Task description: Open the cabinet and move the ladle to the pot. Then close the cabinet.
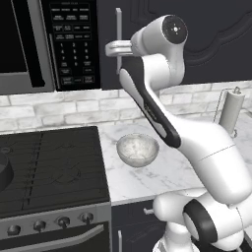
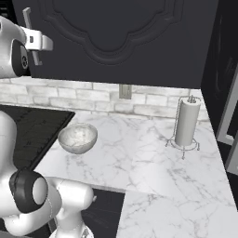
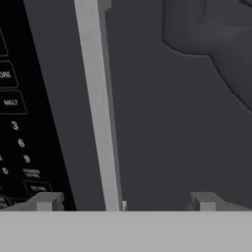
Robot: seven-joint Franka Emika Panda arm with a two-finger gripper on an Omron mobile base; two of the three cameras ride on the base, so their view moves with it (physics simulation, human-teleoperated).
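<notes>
The tool (image 1: 114, 49) was held wide apart and empty, raised at the level of the cabinet's handle (image 1: 118, 37). In the left base view its pale fingers were seen reaching leftward from the wrist, at the silver bar, near the bar's lower half. In the hand view the two fingertips (image 3: 47, 201) stood at the bottom edge, with the bar rising between them but a little nearer the left one, so that the handle lay slightly left of the tool's centre line. The long axis of the bar ran upright, crosswise to the gap between the fingers, which is the alignment a grasp on it would be judged to need; whether the fingers had already reached around the bar or were just short of it could not be told.

Taken from left to right in the left base view, the microwave (image 1: 69, 42) with its keypad was seen first, with the stove (image 1: 49, 167) below it. The cabinet (image 1: 197, 34) came next, its door shut and its ornate panel unbroken. On the tabletop (image 1: 162, 172) beneath, a pale speckled bowl (image 1: 138, 149) rested near the stove, and a paper towel holder (image 1: 231, 110) stood far to the right.

A dark rim at the left edge of the stove may have been the pot (image 1: 4, 172), though this could not be confirmed. The first step was judged not yet done.
</notes>
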